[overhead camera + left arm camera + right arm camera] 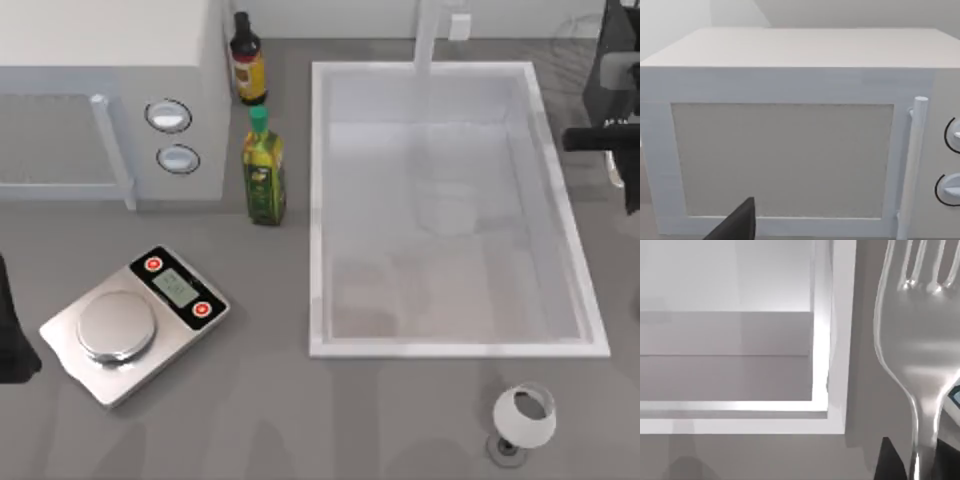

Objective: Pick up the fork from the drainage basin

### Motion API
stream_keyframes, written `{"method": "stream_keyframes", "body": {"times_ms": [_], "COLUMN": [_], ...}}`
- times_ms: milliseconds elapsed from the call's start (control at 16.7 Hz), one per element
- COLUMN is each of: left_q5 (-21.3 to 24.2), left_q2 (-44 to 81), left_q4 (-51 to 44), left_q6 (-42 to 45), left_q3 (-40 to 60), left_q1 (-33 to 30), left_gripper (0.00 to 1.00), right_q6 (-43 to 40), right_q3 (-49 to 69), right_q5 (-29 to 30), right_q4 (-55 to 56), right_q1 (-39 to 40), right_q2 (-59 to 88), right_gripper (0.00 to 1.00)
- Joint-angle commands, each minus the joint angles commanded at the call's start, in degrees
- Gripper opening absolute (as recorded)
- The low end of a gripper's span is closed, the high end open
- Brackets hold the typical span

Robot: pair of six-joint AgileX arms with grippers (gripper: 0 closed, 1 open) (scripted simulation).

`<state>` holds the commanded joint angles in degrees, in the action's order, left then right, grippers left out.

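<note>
Fork (920, 340), shiny curved steel, held in right gripper's fingers (890, 462) beside white-rimmed basin (837, 340).

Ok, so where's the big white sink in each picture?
Top view: the drainage basin sits right of centre, beside the green bottle.
Right wrist view: a corner of its white rim, with the right gripper holding the fork just outside it.
Left wrist view: the parked left arm faces the microwave instead.
Shared landmark: that raised white rim.
</note>
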<state>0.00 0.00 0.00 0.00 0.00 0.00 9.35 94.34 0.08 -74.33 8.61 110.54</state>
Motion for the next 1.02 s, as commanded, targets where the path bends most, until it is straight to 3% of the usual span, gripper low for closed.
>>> {"method": "stream_keyframes", "body": {"times_ms": [300, 660, 1020], "left_q5": [0.0, 0.0, 0.0], "left_q2": [0.0, 0.0, 0.0], "left_q4": [0.0, 0.0, 0.0], "left_q6": [0.0, 0.0, 0.0], "left_q3": [0.0, 0.0, 0.0], "left_q1": [0.0, 0.0, 0.0], "left_gripper": [1.0, 1.0, 1.0], "right_q6": [0.1, 0.1, 0.1], "right_q3": [-12.1, -14.8, -14.8], "right_q5": [0.0, 0.0, 0.0], "right_q4": [14.8, 17.6, 17.6], "right_q1": [0.0, -0.1, -0.1], "right_q2": [1.7, 2.2, 2.2], "right_gripper": [0.0, 0.0, 0.45]}}
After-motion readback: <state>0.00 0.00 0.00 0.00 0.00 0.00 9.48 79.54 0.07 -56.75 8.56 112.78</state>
